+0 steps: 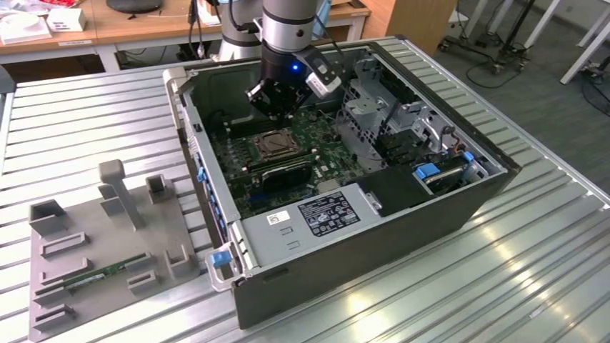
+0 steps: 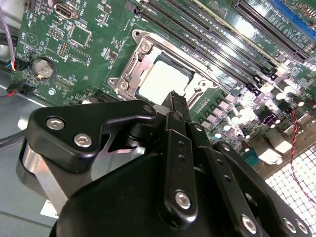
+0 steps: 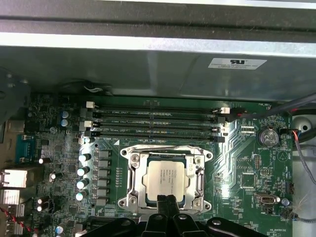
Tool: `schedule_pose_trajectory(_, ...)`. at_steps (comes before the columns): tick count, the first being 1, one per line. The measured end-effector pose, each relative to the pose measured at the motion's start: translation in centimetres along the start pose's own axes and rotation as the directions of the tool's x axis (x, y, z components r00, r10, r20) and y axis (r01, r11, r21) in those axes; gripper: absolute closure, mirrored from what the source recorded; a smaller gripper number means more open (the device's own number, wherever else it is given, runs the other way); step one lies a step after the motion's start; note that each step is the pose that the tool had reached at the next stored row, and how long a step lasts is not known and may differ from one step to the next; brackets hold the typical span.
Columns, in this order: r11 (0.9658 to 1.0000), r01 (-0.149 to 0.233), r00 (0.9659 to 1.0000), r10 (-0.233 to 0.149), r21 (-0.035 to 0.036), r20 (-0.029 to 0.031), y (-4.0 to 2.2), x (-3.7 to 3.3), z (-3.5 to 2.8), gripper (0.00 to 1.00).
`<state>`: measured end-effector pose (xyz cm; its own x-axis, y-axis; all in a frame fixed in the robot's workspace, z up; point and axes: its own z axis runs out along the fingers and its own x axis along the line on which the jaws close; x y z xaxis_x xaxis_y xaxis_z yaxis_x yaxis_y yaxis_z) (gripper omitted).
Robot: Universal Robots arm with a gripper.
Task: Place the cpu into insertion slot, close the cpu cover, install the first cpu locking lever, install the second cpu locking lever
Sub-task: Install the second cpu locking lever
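Tool: the tool (image 3: 166, 210) hangs inside the open computer case (image 1: 476, 193), directly over the motherboard (image 3: 242, 163); in both wrist views its two black fingers (image 2: 175, 106) meet tip to tip, closed on nothing.
Cpu: the cpu (image 3: 166, 178), pale metal face up, already lies square in the insertion slot (image 3: 129, 174).
Key relation: the fingertips sit just above the socket's near rim, at the cpu's edge, apart from its face as far as can be judged.
Cpu cover: the silvery frame (image 3: 200, 170) lies flat around the chip, apparently shut.
Locking levers: thin metal along the socket's sides; whether they are latched cannot be told.
Surroundings: memory slots (image 3: 155, 121) run parallel beyond the socket's far rim; a row of capacitors (image 3: 84, 170) stands beside it; a coin battery (image 3: 269, 137) is well apart.
Obstructions: none between the tool and the socket.
Worktop: the case lies on the slatted worktop (image 1: 533, 286); a grey fixture tray (image 1: 105, 250) occupies its corner at the exterior view's left.
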<state>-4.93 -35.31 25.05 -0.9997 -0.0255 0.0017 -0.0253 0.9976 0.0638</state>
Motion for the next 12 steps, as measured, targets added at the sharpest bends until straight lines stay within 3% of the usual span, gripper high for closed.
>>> schedule_pose_trajectory(12,1.0,0.0,1.0,0.0,0.0,0.0,-0.34,0.01,-0.02,0.89)
